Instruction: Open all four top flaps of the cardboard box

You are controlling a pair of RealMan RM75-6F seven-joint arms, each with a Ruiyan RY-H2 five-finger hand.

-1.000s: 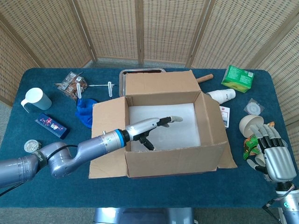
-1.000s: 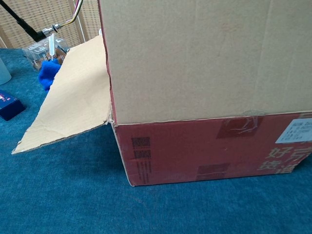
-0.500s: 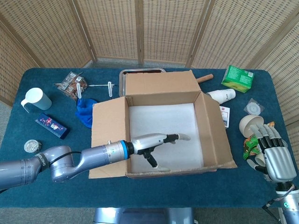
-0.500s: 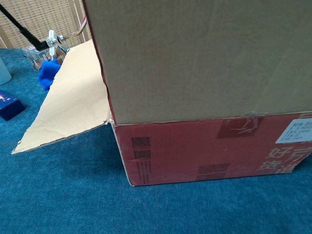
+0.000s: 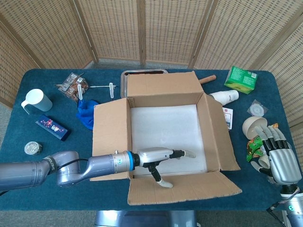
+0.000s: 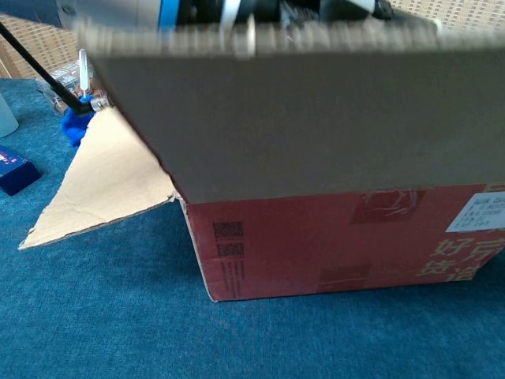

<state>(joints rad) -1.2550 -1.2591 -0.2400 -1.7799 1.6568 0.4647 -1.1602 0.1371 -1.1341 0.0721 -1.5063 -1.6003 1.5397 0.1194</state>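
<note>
**Observer:** Where does the cardboard box (image 5: 165, 132) stand now?

**Me:** At the middle of the blue worktop (image 5: 42, 156), top open to me. A second ago the near flap (image 5: 184, 187) stood upright at six o'clock; I have since pushed it outward, and now it leans partway out toward me. In the chest view it still rises above the red front wall. The left flap (image 5: 110, 137) at nine, the far flap (image 5: 163, 84) at twelve and the right flap (image 5: 220, 132) at three all lean outward too, so I judge all four open.

**Observer:** And the robot hands?

**Me:** My left robot hand (image 5: 163, 158) reaches in from nine o'clock, fingers stretched out, thumb pressing down on the near flap; it grips nothing. My right robot hand (image 5: 277, 156) waits at four o'clock, well apart from the box, fingers spread and empty, beside the bowl (image 5: 253, 125) and snack packet (image 5: 253, 147).
</note>
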